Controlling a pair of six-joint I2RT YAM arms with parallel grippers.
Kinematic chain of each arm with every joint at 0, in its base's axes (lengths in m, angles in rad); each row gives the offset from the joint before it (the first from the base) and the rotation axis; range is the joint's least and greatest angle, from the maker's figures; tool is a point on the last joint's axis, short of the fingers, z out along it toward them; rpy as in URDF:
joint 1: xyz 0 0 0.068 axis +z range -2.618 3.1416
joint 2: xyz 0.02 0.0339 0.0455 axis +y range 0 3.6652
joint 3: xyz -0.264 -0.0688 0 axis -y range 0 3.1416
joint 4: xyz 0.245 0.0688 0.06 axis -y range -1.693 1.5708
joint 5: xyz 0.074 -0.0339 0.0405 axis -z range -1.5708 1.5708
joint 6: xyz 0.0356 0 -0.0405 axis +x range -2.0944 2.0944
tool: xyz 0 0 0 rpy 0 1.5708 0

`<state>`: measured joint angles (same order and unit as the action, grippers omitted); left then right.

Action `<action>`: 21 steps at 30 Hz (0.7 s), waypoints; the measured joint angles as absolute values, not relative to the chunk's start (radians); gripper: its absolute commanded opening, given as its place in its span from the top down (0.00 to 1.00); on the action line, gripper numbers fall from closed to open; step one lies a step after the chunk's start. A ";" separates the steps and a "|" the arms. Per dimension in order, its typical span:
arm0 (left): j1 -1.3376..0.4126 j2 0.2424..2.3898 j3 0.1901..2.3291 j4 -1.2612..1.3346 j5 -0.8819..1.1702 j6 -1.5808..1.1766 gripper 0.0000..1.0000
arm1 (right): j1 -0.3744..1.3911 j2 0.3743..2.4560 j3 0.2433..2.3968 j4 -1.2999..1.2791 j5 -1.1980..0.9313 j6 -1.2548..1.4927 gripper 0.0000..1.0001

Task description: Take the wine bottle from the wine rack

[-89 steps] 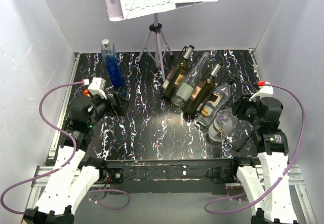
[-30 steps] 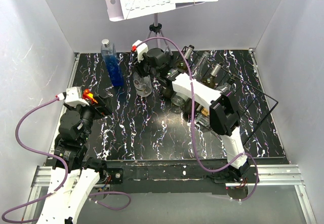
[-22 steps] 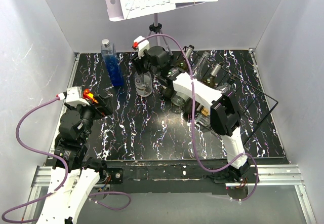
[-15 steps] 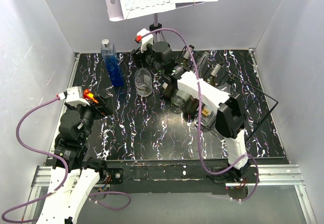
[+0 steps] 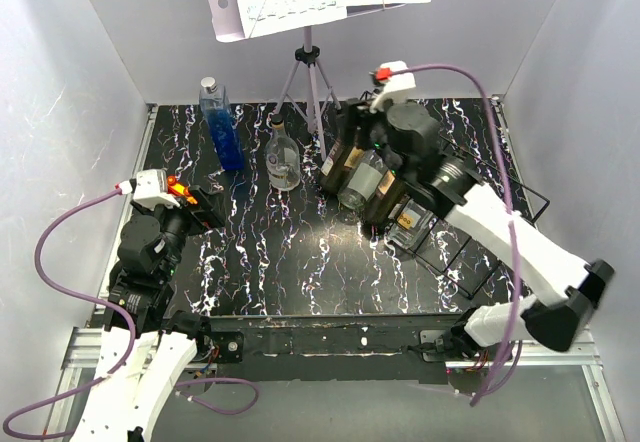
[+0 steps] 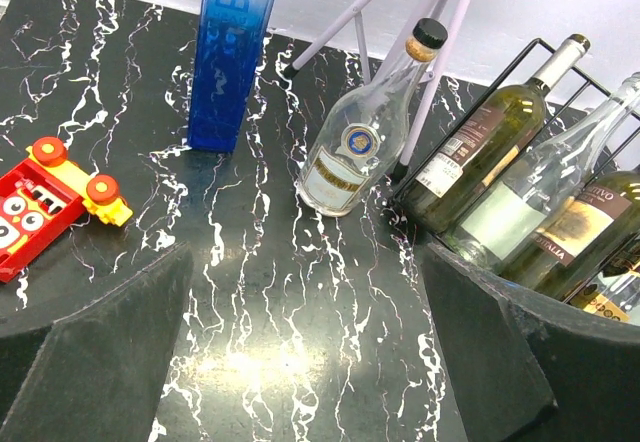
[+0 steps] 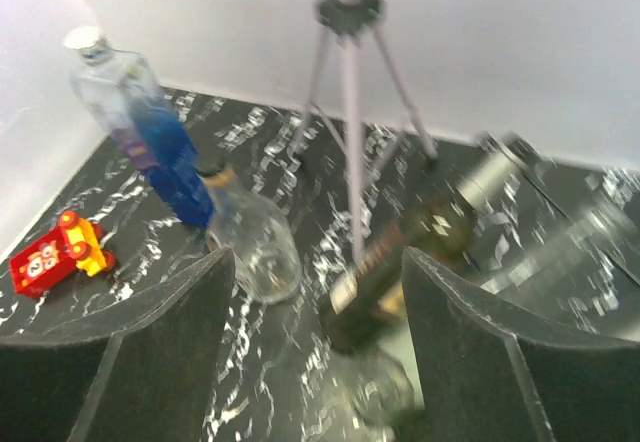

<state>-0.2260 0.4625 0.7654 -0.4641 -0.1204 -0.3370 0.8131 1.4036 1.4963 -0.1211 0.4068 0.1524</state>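
Note:
The wine bottle [image 5: 283, 160], clear glass with a round body and dark cap, stands on the black marbled table left of the wine rack [image 5: 500, 234], touching neither gripper. It also shows in the left wrist view [image 6: 350, 147] and the right wrist view [image 7: 255, 247]. The rack's black wire frame [image 6: 548, 46] holds several other bottles [image 5: 372, 177]. My right gripper [image 5: 362, 130] hangs open above the rack's left end, with nothing between its fingers [image 7: 315, 347]. My left gripper [image 5: 205, 212] is wide open and empty [image 6: 310, 362], high above the table's left.
A tall blue bottle [image 5: 222, 132] stands at the back left. The grey tripod music stand [image 5: 310, 72] rises right behind the clear bottle. A red and yellow toy [image 5: 175, 187] lies by the left gripper. Grey walls close in the table on three sides.
My right gripper opened off the clear bottle and swung back right to above the rack. The bottle stays standing by the tripod. The left arm has moved a little.

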 measured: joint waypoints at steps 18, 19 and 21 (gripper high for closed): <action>-0.226 0.469 0.765 -0.464 -0.089 -0.336 0.02 | 0.444 1.059 1.145 -0.508 0.609 0.492 0.36; -0.227 0.469 0.765 -0.464 -0.088 -0.336 0.02 | 0.422 1.061 1.140 -0.506 0.600 0.498 0.36; -0.227 0.470 0.765 -0.464 -0.088 -0.336 0.02 | 0.385 1.067 1.123 -0.505 0.577 0.503 0.36</action>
